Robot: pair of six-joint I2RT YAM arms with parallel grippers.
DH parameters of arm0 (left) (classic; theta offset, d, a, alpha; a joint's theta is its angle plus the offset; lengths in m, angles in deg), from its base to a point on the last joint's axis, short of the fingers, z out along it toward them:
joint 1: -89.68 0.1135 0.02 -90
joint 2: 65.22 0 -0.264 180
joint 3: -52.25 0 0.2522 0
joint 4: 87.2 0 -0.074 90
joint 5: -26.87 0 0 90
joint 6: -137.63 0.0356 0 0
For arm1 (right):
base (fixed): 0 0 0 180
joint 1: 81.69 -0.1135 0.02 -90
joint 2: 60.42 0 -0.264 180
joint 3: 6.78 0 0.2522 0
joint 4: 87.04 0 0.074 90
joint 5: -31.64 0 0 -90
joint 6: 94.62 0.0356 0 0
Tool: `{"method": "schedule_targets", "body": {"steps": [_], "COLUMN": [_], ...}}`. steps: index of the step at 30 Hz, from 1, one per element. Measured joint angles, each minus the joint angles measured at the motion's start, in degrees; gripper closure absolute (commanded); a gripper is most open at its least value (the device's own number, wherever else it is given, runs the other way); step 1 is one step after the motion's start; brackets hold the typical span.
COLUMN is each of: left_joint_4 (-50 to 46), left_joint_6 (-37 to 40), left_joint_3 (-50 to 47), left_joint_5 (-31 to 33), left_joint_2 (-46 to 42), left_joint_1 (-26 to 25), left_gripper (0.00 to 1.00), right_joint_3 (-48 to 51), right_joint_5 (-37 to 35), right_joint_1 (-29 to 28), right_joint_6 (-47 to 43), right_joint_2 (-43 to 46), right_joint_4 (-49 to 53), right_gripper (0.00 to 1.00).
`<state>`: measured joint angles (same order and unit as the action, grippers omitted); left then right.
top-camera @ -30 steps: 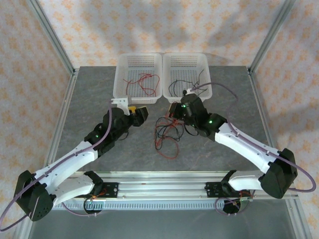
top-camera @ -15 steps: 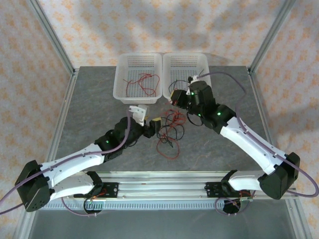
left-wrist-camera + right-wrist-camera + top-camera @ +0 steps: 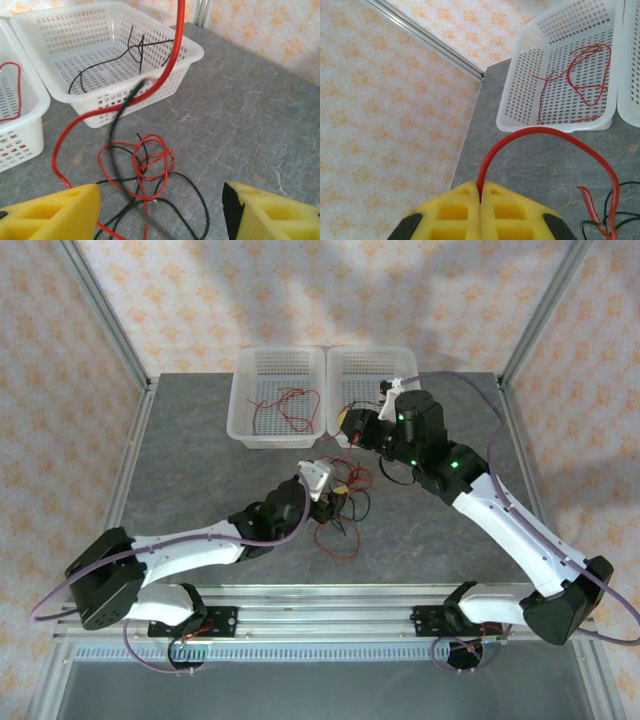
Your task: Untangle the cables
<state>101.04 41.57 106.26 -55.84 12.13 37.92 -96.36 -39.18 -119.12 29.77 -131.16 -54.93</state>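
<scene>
A tangle of thin red and black cables (image 3: 342,512) lies on the grey table in front of the baskets. My right gripper (image 3: 481,187) is shut on a red cable (image 3: 545,131) that arcs away and drops to the tangle (image 3: 600,216). From above, that gripper (image 3: 347,424) hangs near the front edge of the right basket. My left gripper (image 3: 335,498) hovers low at the pile, its yellow fingers (image 3: 50,215) open either side of the looped cables (image 3: 150,162). The slack red cable (image 3: 172,50) and a black strand climb out of the pile.
Two white mesh baskets stand side by side at the back. The left basket (image 3: 243,410) holds loose red cables (image 3: 580,75). The right basket (image 3: 165,45) holds black cables (image 3: 120,55). An aluminium frame borders the table.
My left arm has swung right and forward, bringing its open gripper down to the tangle. My right arm has drawn back toward the baskets and upward, lifting the red cable.
</scene>
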Motion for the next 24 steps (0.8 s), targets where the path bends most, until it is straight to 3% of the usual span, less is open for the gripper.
{"method": "schedule_targets", "body": {"steps": [10,15,24], "left_joint_4": [1.88,2.49,5.42], "left_joint_6": [-2.78,-3.56,-7.45], "left_joint_3": [2.89,2.78,-4.83], "left_joint_5": [8.04,11.26,12.74], "left_joint_2": [8.98,9.99,9.53], "left_joint_1": [0.0,0.0,0.0], "left_gripper": [0.74,0.78,0.75], "right_joint_3": [-2.78,-5.35,-14.4], "right_joint_5": [0.35,0.26,0.11], "right_joint_1": [0.0,0.0,0.0], "right_joint_6": [-0.07,-0.66,-2.95], "right_joint_2": [1.33,1.4,-0.76], "right_joint_4": [1.55,2.43,4.13], "right_gripper": [1.0,1.0,1.0]}}
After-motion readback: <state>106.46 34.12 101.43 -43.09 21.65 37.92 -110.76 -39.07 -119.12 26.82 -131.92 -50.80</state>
